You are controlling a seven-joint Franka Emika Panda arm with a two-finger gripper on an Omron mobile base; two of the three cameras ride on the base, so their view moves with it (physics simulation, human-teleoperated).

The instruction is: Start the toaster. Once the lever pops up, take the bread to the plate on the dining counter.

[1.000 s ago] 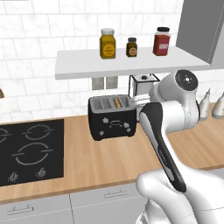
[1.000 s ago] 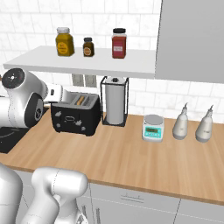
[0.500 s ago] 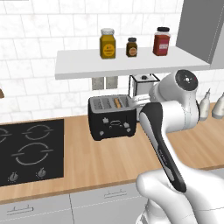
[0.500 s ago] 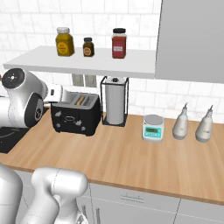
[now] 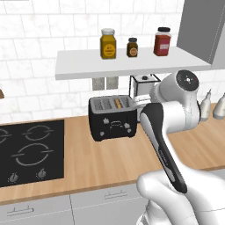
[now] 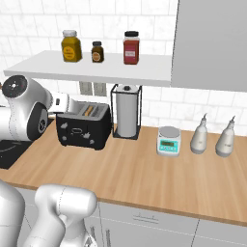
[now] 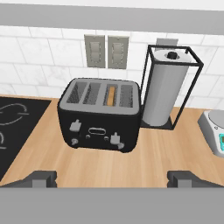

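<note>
- While our gripper (image 7: 112,178) hangs well short of the toaster (image 7: 101,114) with its fingers spread wide and nothing between them, we judge the step in hand to be waiting for the lever to pop up.
- We see the bread (image 7: 112,96) sunk in the third slot from the toaster's left, its tan edge just showing.
- Two pale levers stand on the toaster's front; the one on the right, under the loaded slot, is already pressed down.
- We come in from the toaster's front, where bare counter (image 7: 144,164) leaves open room.
- Right of the toaster, the paper towel holder (image 7: 168,89) stands just beside it, so we keep our wrist off that side.
- Left of the toaster lies the cooktop (image 7: 15,127), flat and no obstacle.
</note>
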